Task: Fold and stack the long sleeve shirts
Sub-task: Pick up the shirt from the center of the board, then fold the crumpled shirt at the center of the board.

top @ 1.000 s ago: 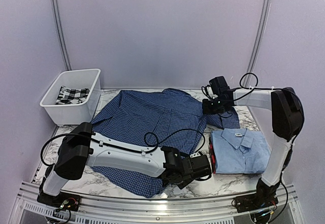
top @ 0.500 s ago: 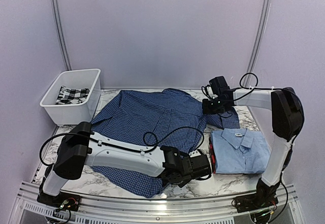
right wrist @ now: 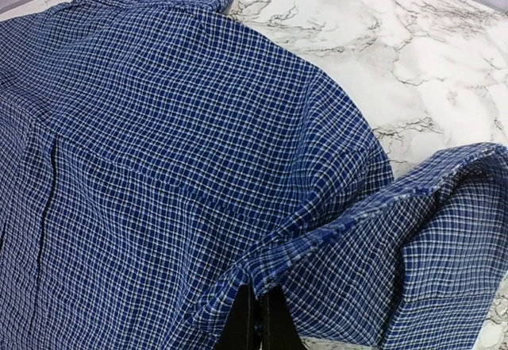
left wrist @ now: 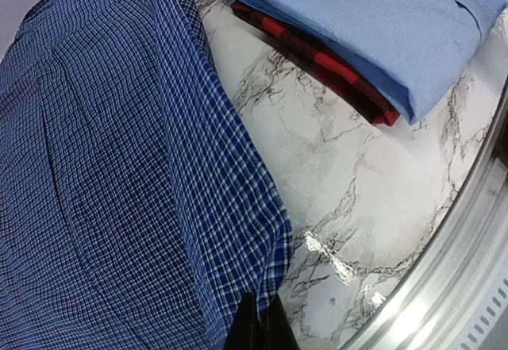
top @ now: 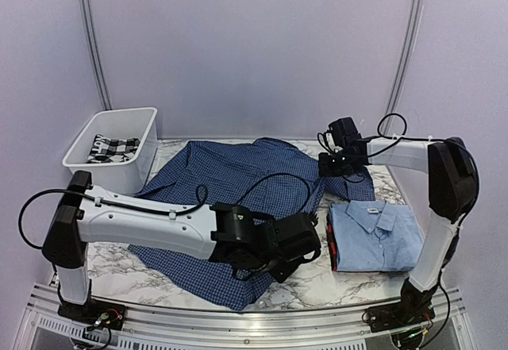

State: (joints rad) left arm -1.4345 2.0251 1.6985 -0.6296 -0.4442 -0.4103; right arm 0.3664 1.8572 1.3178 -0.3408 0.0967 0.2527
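The left gripper (left wrist: pixel 258 328), closed, pinches the near right hem of the dark blue checked shirt (top: pixel 238 177), and the right gripper (right wrist: pixel 255 318) is clamped on a fold at its far right edge, the shirt spread mid-table (top: pixel 305 293), the folded light blue shirt (top: pixel 373 235) lying near right on a red cloth (left wrist: pixel 321 63).

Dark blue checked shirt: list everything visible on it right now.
The dark blue checked shirt is thin woven cloth with a fine white check and a collar. It lies unfolded and mostly flat on the marble table, seemingly back up, collar toward the far side, loosely wrinkled. The left tool is shut on its near edge at the hem. The right tool is shut on a raised fold by the far sleeve.
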